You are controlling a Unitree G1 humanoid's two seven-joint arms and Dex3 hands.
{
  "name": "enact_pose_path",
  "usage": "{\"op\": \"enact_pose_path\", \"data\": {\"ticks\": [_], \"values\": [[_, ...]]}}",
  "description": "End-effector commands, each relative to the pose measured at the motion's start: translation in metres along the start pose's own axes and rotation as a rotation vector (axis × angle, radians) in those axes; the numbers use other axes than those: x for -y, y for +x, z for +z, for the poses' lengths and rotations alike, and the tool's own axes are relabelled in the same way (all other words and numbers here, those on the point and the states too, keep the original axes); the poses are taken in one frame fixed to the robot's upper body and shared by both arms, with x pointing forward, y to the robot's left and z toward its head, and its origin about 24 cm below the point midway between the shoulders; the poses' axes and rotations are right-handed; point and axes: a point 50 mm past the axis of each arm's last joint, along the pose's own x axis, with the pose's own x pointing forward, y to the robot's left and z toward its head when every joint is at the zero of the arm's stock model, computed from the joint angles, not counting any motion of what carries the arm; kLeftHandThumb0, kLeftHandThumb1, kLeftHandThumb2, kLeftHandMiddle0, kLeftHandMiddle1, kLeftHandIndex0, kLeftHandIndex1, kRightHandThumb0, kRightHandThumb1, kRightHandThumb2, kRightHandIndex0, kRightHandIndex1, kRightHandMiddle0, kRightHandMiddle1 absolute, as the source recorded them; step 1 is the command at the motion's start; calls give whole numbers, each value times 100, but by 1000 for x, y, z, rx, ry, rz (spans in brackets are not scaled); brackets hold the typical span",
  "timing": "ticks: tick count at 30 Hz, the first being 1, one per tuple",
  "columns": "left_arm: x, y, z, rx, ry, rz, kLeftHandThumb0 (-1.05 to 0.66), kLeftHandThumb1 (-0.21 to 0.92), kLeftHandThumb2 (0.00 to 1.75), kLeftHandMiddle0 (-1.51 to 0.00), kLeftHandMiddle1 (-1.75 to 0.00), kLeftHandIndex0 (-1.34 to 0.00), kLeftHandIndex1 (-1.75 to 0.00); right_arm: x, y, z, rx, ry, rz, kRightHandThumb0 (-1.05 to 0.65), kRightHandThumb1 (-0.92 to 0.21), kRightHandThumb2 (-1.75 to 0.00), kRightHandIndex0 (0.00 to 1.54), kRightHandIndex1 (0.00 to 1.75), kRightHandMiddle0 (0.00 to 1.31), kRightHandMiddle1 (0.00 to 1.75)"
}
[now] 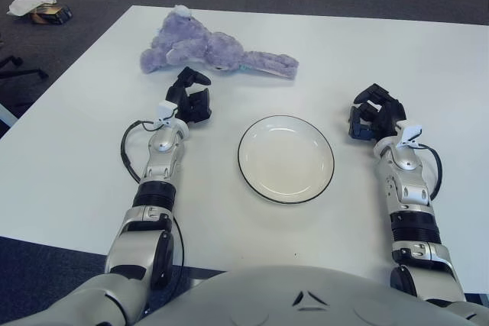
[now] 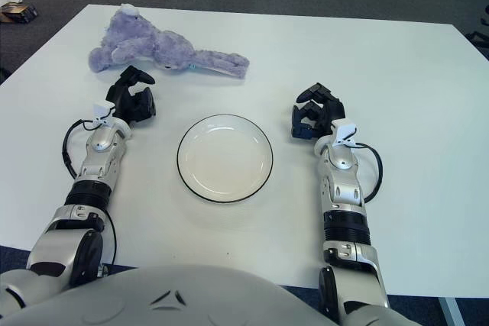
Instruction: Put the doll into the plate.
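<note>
— Doll (image 1: 210,51) where?
— Lying on its side at the far part of the white bench (image 1: 92,150), head toward the robot's right, long ears stretched the same way, legs toward the left. Purple-grey plush, well apart from the plate (image 1: 286,159).

— And that plate?
— Set flat near the middle of the bench, between the two arms. White with a thin dark rim, nothing in it.

— Left hand (image 1: 191,97)?
— Just short of the doll, nearer the robot, to the left of the plate. Not touching the plush; a strip of bare bench shows between them. Fingers loosely curled, one dark finger poking forward toward the doll, nothing held.

— Right hand (image 2: 315,116)?
— To the right of the plate, close to its rim but apart from it. Fingers bent in a relaxed way, nothing gripped.

— Anything else around?
— Off the bench, on the dark carpet at the far left: a small brown box (image 1: 50,13) with crumpled white paper (image 1: 30,4) against it. Looped black cable (image 1: 127,150) beside the left forearm, another beside the right wrist.
</note>
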Motion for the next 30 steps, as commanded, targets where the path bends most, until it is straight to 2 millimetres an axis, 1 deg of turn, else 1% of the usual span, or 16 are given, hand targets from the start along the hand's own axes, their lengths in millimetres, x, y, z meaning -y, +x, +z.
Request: {"op": "enact_pose_path", "data": {"ticks": [1,15,30], "values": [[2,-21,-28,-95,24,15,-43,49,110,-117,-175,-47,-175,-2,-15,-42,-208,8,8,-1,-13,-149,69,175,66,160],[2,-22,-25,2,116,48,-42,51,108,-118,-175,-46,-175,-4,-15,-41,-202,10,13,-1,-12,-150,70,175,64,163],[2,-25,-24,76,209,93,-42,52,106,-110,-175,-45,-175,-4,-16,-41,-206,5,21,-1,-12,-151,71,175,63,163]]}}
